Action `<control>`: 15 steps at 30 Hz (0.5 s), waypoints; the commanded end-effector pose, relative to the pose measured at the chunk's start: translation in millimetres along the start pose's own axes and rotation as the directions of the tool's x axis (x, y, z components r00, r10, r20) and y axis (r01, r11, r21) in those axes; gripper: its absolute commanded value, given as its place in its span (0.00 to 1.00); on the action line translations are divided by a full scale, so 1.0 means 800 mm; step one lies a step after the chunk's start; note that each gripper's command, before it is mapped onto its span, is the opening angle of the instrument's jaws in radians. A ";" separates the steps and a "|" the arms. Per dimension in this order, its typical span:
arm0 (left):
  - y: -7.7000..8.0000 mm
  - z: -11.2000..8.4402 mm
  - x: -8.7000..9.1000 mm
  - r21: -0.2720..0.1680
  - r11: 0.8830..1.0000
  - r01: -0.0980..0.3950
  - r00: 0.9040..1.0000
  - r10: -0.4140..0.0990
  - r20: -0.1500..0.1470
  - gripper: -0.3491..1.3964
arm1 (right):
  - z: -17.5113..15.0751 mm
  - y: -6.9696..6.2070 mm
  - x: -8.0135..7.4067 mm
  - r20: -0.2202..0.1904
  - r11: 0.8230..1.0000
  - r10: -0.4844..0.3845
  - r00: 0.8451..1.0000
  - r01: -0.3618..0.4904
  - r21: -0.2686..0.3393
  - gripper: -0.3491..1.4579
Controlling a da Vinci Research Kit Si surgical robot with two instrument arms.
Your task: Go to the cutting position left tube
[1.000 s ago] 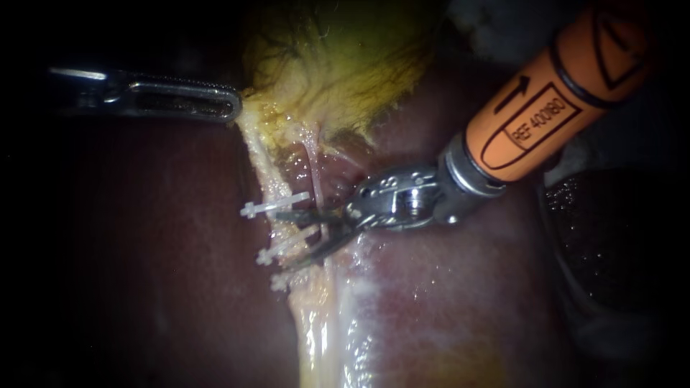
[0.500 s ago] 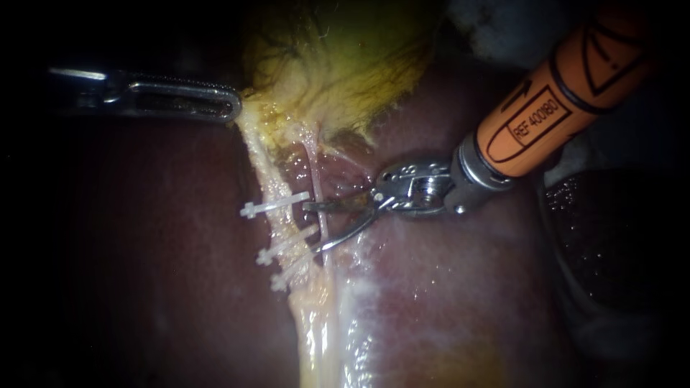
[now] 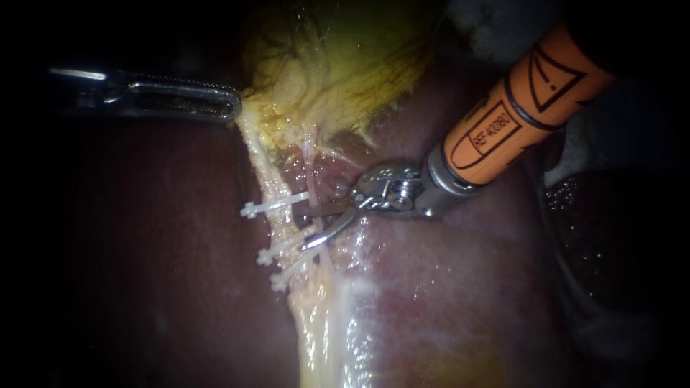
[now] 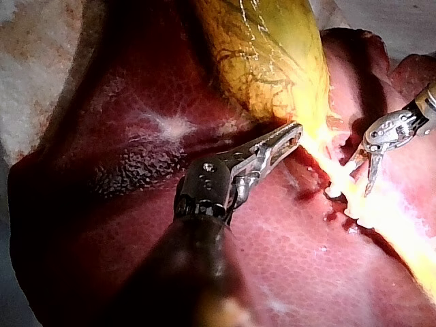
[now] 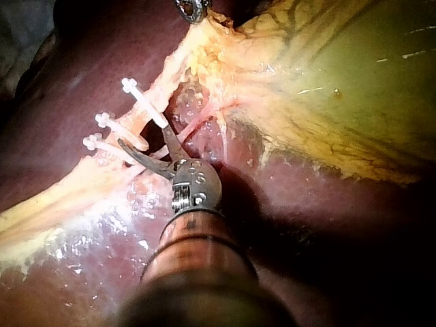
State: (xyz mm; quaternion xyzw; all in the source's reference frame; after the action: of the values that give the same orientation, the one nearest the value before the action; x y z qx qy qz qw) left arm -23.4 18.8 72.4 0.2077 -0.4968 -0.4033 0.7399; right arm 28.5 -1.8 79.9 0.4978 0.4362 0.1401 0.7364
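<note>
The liver (image 3: 445,287) fills the view, with the yellow-green gallbladder (image 3: 338,65) lying on it. My left instrument (image 3: 234,108) has its jaws clamped on the gallbladder's pale lower edge. My right instrument (image 3: 303,228) has its two blades apart, with a gap showing. The left tube (image 3: 267,179), a pale strand carrying three white clips (image 3: 277,205), lies at those blade tips, which point between the upper two clips.
</note>
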 end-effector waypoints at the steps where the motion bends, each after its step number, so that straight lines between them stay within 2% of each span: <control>1: 0.0000 0.0000 0.0000 0.000 1.000 0.000 1.000 0.000 0.000 0.00 | 0.0001 0.0000 0.0005 -0.014 1.000 0.010 1.000 -0.009 0.017 0.78; 7: 0.0000 0.0000 0.0000 0.000 1.000 0.000 1.000 0.000 0.000 0.00 | 0.0010 -0.0001 0.0018 -0.050 0.995 0.050 0.997 -0.046 0.085 0.78; 15: 0.0000 0.0001 0.0001 0.000 1.000 0.000 1.000 0.000 0.000 0.00 | 0.0029 -0.0004 0.0027 -0.078 0.993 0.066 0.995 -0.057 0.108 0.78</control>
State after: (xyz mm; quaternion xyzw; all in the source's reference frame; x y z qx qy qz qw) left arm -23.4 18.8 72.5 0.2078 -0.4968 -0.4031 0.7399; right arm 31.7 -2.1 78.7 0.5455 0.4579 0.1624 0.6829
